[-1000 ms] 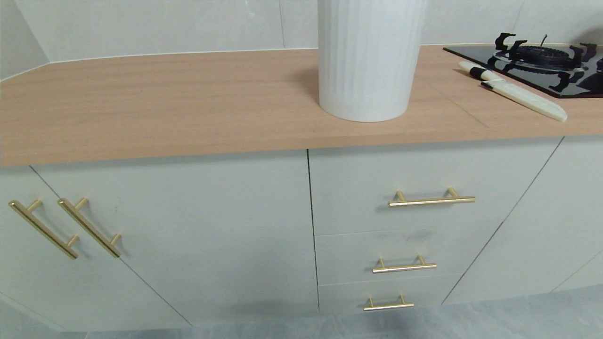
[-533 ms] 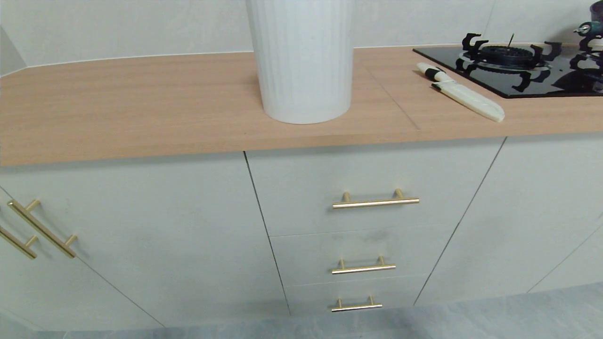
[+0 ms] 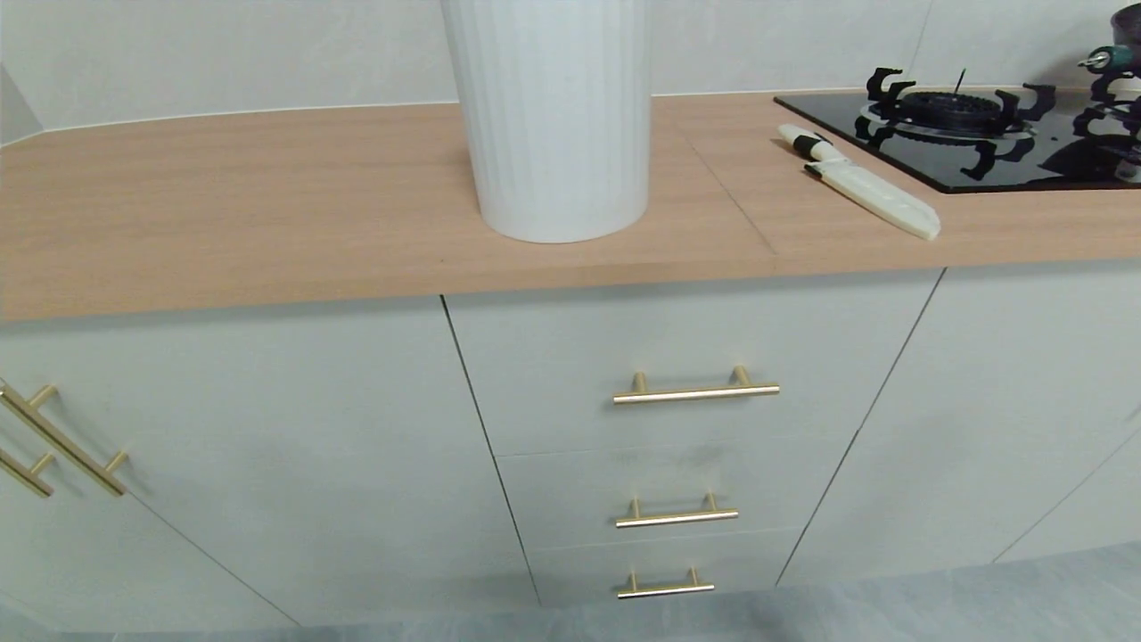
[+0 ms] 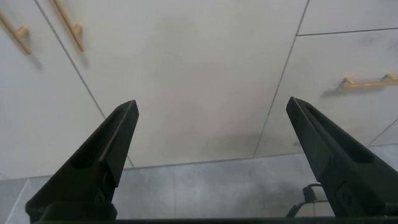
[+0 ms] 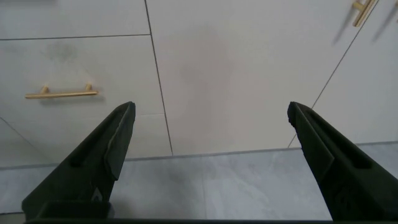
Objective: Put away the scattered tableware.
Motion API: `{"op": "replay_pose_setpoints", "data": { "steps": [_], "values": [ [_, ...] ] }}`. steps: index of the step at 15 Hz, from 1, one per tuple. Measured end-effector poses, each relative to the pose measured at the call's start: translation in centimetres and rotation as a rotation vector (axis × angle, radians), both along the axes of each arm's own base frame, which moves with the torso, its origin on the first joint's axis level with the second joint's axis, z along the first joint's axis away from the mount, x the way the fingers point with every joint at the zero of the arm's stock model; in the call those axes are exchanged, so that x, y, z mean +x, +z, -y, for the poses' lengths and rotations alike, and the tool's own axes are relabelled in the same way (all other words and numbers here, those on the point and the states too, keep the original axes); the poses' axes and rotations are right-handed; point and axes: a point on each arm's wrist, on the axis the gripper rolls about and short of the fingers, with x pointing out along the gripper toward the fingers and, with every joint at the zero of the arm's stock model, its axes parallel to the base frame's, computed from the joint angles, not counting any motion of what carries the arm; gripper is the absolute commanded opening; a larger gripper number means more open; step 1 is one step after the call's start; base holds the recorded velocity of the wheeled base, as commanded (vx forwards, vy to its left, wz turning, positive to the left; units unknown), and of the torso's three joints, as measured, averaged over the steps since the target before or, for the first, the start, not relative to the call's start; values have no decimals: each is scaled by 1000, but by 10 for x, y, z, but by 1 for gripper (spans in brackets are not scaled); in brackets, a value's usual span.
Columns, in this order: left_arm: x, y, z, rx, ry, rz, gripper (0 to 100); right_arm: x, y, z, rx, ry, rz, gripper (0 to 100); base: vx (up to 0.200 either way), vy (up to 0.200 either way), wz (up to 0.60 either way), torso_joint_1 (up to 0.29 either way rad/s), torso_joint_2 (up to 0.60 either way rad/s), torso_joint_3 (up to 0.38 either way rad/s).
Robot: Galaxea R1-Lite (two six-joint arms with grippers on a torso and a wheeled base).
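Cream-coloured, with a black band on its handle, the knife [image 3: 860, 183] lies flat on the wooden countertop [image 3: 223, 214]. Its handle points toward the wall and its blade tip angles toward the counter's front edge. It rests just beside the black glass hob [image 3: 1025, 174], whose burner grate [image 3: 949, 111] stands behind it, and well apart from the tall white ribbed container [image 3: 553, 125] standing upright to its left. Below the counter, three shut drawers are stacked, each with a brass bar handle; the top handle [image 3: 696, 390] sits beneath the container. Pale cupboard doors [image 3: 267, 446] flank them. The left gripper [image 4: 211, 107] hangs low before the cabinet fronts above the grey tiled floor [image 4: 205, 193], jaws spread wide and holding nothing. The right gripper [image 5: 211, 109] is likewise low, jaws wide and bare.
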Motion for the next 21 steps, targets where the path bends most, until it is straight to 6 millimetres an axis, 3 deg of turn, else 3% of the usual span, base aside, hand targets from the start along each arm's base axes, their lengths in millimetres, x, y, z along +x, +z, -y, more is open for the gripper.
{"op": "replay_pose_setpoints", "data": {
  "steps": [2, 6, 9, 21],
  "values": [
    [0, 0, 0, 0, 0, 0, 100, 0, 0, 0, -1, 0, 0, 100, 200, 0, 0, 2, 0, 5],
    [0, 0, 0, 1, 0, 0, 100, 0, 0, 0, -1, 0, 0, 100, 0, 0, 0, 0, 0, 0],
    [0, 0, 0, 1, 0, 0, 100, 0, 0, 0, -1, 0, -1, 100, 0, 0, 600, 1, 2, -2],
    [0, 0, 0, 1, 0, 0, 100, 0, 0, 0, -1, 0, 0, 100, 0, 0, 0, 0, 0, 0]
  ]
}}
